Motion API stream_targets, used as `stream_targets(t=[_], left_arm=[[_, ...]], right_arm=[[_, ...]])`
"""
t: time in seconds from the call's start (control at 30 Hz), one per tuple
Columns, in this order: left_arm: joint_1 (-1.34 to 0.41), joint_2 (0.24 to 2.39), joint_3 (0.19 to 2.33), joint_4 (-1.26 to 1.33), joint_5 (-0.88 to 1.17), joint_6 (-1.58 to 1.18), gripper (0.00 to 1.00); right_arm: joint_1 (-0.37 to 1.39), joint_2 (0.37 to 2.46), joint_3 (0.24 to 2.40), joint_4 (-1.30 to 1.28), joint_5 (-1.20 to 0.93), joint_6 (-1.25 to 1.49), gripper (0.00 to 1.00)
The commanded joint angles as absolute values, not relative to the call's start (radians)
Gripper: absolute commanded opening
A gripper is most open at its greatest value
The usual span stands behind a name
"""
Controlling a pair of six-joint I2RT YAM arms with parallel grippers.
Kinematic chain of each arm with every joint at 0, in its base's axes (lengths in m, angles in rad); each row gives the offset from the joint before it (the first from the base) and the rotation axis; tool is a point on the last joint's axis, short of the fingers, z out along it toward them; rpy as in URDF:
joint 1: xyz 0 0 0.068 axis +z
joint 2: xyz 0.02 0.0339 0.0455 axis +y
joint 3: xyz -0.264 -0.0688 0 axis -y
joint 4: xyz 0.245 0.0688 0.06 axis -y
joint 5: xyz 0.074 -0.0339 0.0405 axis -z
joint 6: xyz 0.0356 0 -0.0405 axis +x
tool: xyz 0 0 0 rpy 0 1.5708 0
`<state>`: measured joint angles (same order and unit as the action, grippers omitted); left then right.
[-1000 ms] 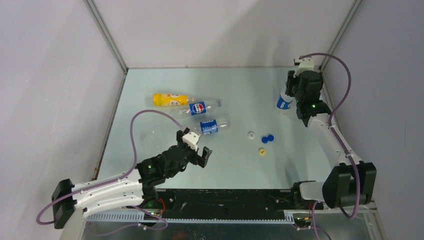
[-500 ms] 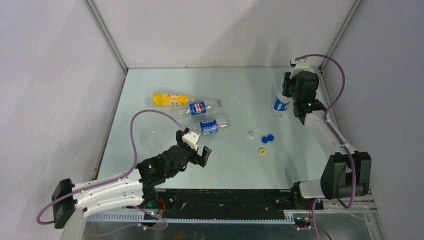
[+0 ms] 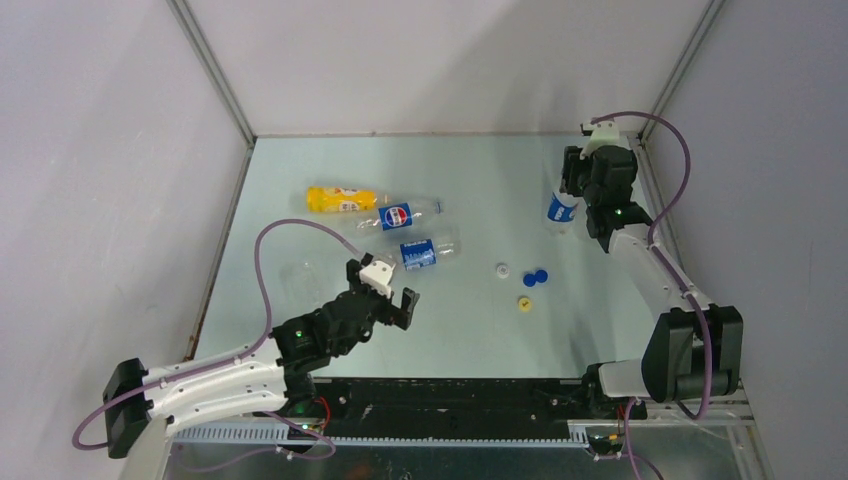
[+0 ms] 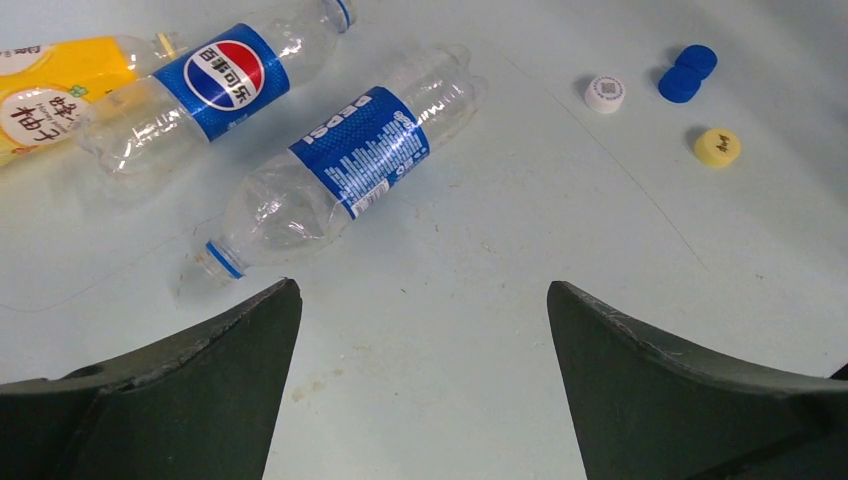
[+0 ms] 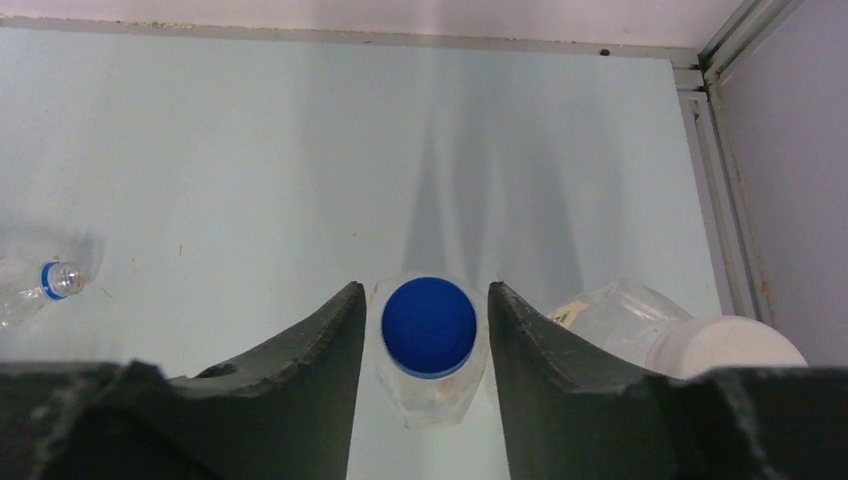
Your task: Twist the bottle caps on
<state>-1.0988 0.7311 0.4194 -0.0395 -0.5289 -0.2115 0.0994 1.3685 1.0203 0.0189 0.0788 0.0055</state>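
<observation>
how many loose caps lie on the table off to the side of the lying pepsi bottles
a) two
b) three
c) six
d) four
d: the left wrist view shows one white cap, two blue caps side by side, and one yellow cap.

Left of centre on your counter (image 3: 480,170), three bottles lie clustered: the leftmost bottle (image 3: 340,199), a second bottle (image 3: 405,214) against its right end, a third bottle (image 3: 430,250) just in front. A fourth bottle (image 3: 300,275) lies nearer the left edge. Right of centre you have a lone cap (image 3: 503,269), a touching pair of caps (image 3: 536,278) to its right, a nearer cap (image 3: 524,303) in front. Far right, a capped bottle (image 3: 563,208) stands between the right jaws, a neighbour bottle (image 5: 620,315) just beside it.
</observation>
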Motion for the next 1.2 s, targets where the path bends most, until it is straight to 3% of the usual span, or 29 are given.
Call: stream_targets(t=[0.0, 0.37, 0.4, 0.47, 0.67, 0.87, 1.17], left_arm=[[-1.094, 0.725, 0.431, -0.012, -0.588, -0.242, 1.00], [-1.094, 0.720, 0.445, -0.033, -0.618, -0.255, 1.00], [-1.094, 0.720, 0.451, -0.035, -0.617, -0.254, 1.00], [-1.094, 0.727, 0.467, -0.051, -0.617, -0.250, 1.00], [-1.094, 0.765, 0.530, -0.121, -0.632, -0.248, 1.00], [-1.041, 0.797, 0.613, -0.190, -0.604, -0.273, 1.00], [-0.847, 0.889, 0.760, -0.366, -0.499, -0.568, 1.00]], right_arm=[[0.096, 1.328, 1.016, 0.031, 0.080, 0.016, 0.55], [0.095, 1.232, 1.035, -0.040, 0.092, 0.003, 0.78], [0.095, 1.220, 1.039, -0.067, 0.090, 0.003, 0.94], [0.096, 1.160, 1.046, -0.106, 0.078, 0.010, 0.99], [0.096, 0.962, 1.049, -0.198, 0.001, 0.153, 0.99], [0.096, 0.753, 0.951, -0.222, -0.122, 0.107, 0.99], [0.096, 0.747, 0.955, -0.412, -0.304, 0.102, 0.99]])
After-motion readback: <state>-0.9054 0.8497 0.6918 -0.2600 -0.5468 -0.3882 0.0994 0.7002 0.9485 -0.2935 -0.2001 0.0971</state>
